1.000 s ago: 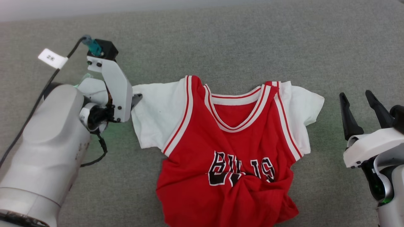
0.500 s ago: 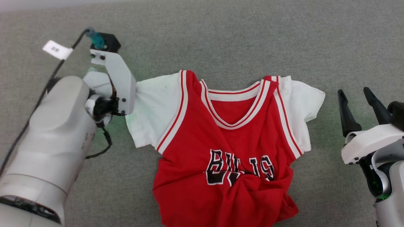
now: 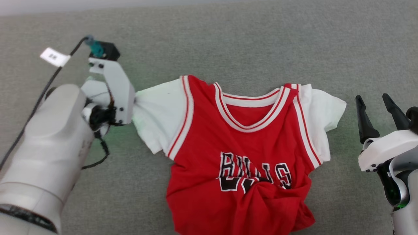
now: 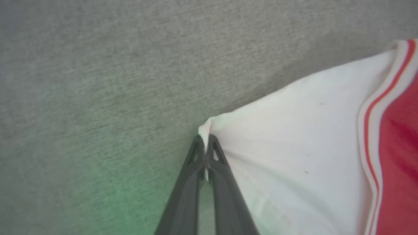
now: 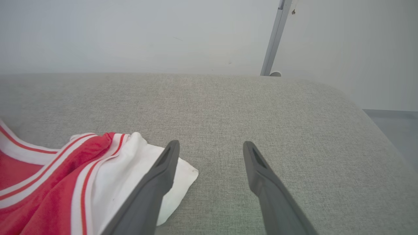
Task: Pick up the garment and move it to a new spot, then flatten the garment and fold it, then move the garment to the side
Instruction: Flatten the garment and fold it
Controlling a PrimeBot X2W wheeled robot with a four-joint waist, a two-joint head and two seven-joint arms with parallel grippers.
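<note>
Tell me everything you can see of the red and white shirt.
The shirt is a soft-looking jersey-style tee: red body, white short sleeves, red-and-white striped V-collar and sleeve seams, black-and-white lettering across the chest. It lies front up on the gray fabric surface, upper half fairly flat, lower half bunched into twisted folds. The left gripper is shut on the edge of one white sleeve, drawn to a taut point. The right gripper stands open beside the other sleeve, gripping nothing.

The shirt (image 3: pixel 241 137) lies partly bunched on the cushion (image 3: pixel 228 42).
The left gripper (image 4: pixel 205 143) is at the shirt's left edge, on the sleeve tip; the right gripper (image 3: pixel 373 97) is near its right side, not touching.
</note>
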